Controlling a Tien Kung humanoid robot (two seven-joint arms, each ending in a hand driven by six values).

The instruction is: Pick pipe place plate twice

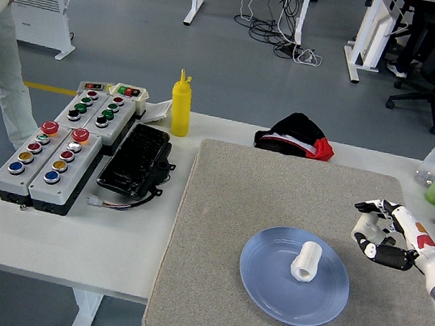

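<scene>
So the white pipe piece (307, 261) sits on the blue plate (264, 289), a bit right of centre, looks like one placement done. Right hand (383, 235) hovers just beside the plate over the grey mat (226, 213), fingers closed around a second white pipe piece, probably bringing it to the plate.

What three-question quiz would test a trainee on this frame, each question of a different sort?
1. True or false: the white pipe lies on the blue plate.
2. Which hand is in view? A) left B) right C) both
3. Fill in: the yellow bottle stands next to the ____ boxes.

Key: 1 true. 2 B: the right hand hovers over the grey mat, right of the plate, fingers curled, holding another white pipe piece. 3 button.
</scene>
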